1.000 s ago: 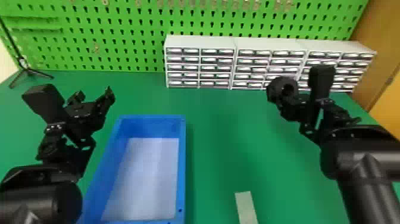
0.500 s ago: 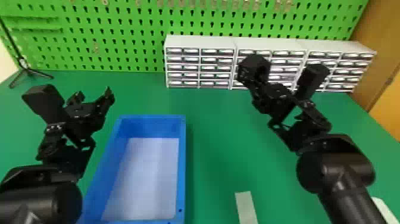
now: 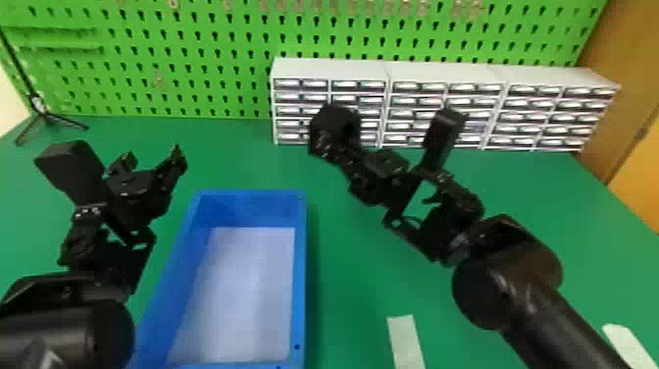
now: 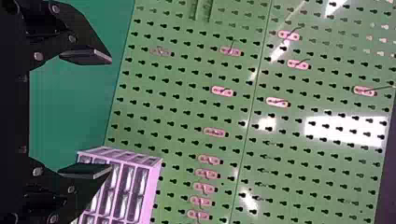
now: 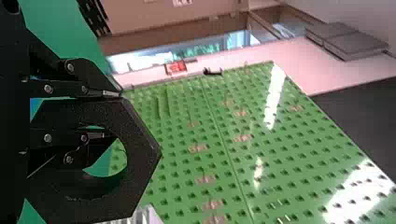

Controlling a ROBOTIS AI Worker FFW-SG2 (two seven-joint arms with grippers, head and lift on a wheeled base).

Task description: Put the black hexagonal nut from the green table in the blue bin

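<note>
And there's the black hexagonal nut (image 3: 327,120), aloft off the blue bin's (image 3: 300,275) far right corner, pinched in the right gripper's (image 3: 339,146) 2 fingers! Left of the bin, the left gripper's (image 3: 152,159) 2 spread wide.

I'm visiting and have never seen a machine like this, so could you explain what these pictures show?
This is a robot with two black arms. One picture looks down from its head; the other two come from its wrists and are turned sideways. On the green table sits a blue bin; white drawer cabinets stand farther back, and a pale strip lies to the bin's right. The right end effector grips a black hexagonal nut, held up above the table. The left end effector is open, left of the bin.
</note>
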